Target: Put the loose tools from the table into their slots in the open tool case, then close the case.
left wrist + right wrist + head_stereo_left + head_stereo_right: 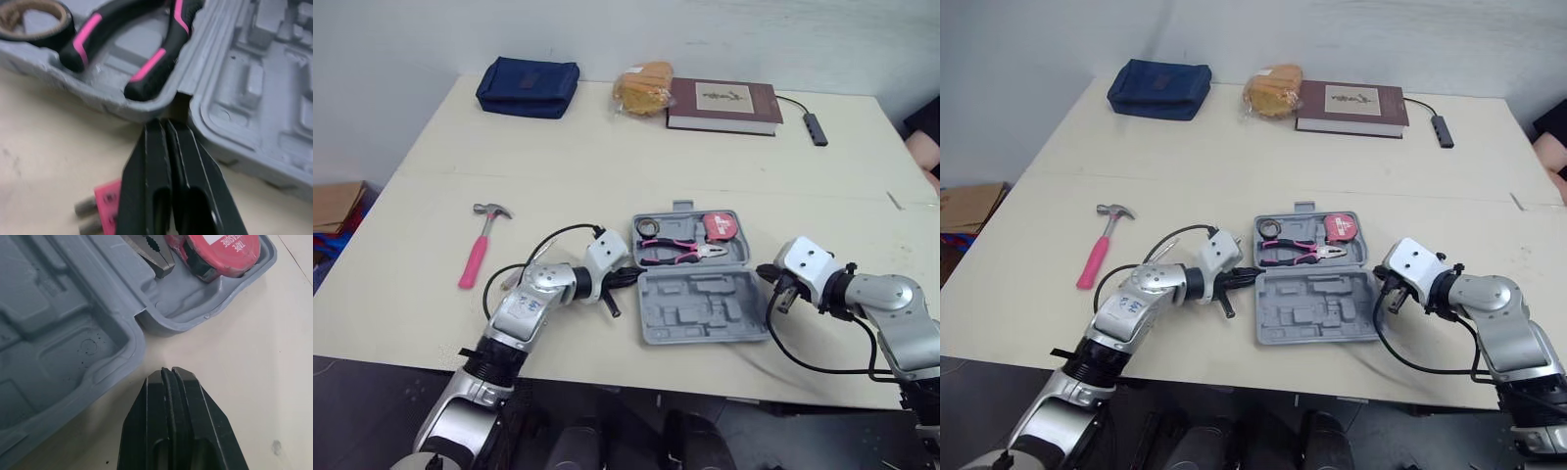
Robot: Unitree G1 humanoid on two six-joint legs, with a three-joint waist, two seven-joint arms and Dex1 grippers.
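The pink-handled hammer (480,245) lies loose on the pale counter (607,166), at ten o'clock from the left gripper (165,132) and well apart from it. Its head points to one o'clock and its handle to seven. The left gripper, fingers pressed together, sits at the left edge of the open tool case (705,338) and is, I judge, the nearer arm. The right gripper (168,374), fingers likewise together, is just beside the case's right edge. On the counter just right of the hammer lies a screwdriver, partly hidden by the left arm.

Grey tool case (705,315) open; pink hammer (478,251) loose, leftward

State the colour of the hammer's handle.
Pink: the hammer shows best in the left eye view.
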